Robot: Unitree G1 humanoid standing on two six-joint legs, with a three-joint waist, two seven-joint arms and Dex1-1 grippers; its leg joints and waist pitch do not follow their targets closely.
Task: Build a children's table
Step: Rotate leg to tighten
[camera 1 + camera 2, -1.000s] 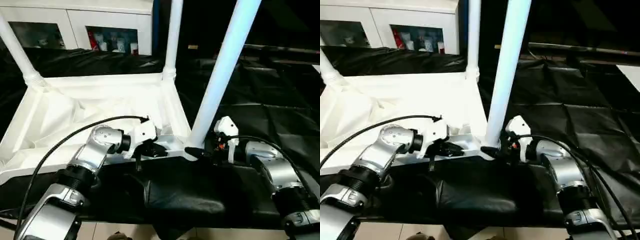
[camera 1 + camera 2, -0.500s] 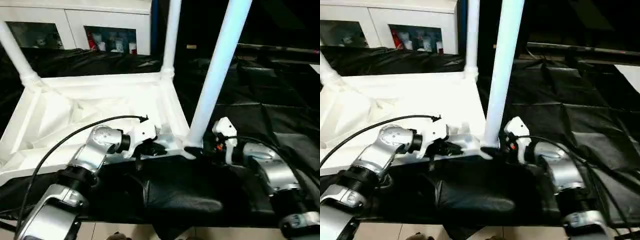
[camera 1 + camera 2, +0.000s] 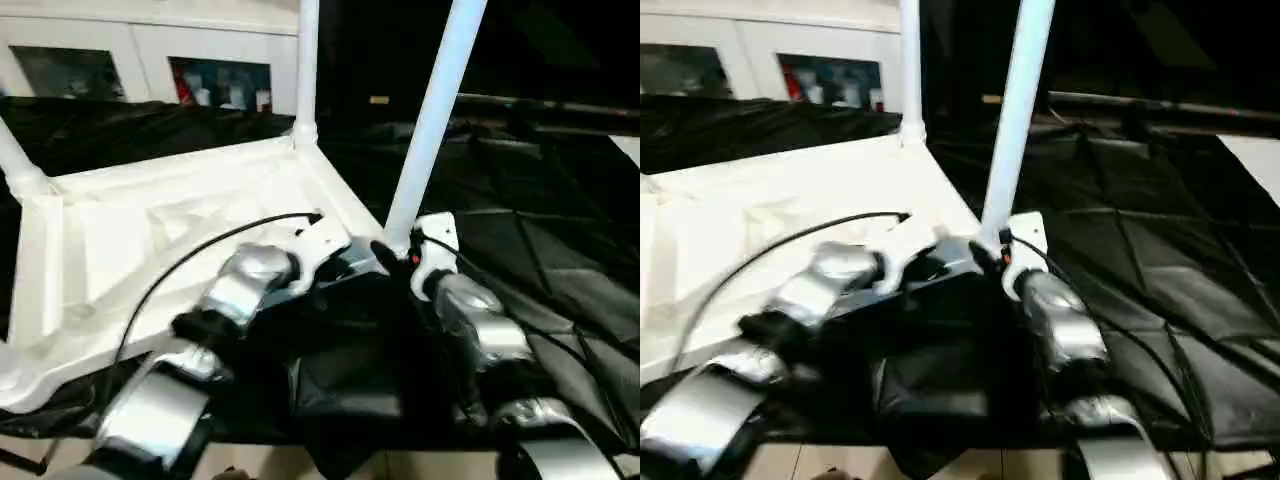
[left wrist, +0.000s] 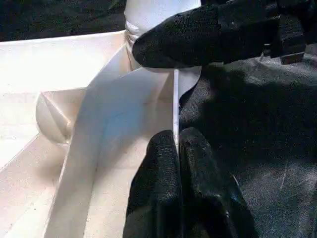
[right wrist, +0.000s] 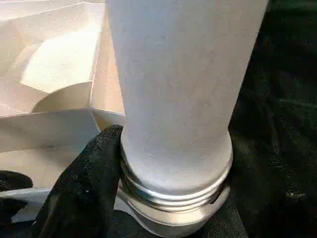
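The upturned children's table [image 3: 180, 225] has swung on the black cloth [image 3: 560, 270]; 3 legs stand up. Left hand [image 4: 176, 144] stays pinched shut on its rim, right hand [image 3: 395, 255] clasps the near corner leg [image 3: 430, 120] base, likely seating it.

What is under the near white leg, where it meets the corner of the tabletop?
The near leg ends in a ribbed collar on the tabletop corner. The socket below is covered by the collar and the right hand; the thread inside cannot be seen.
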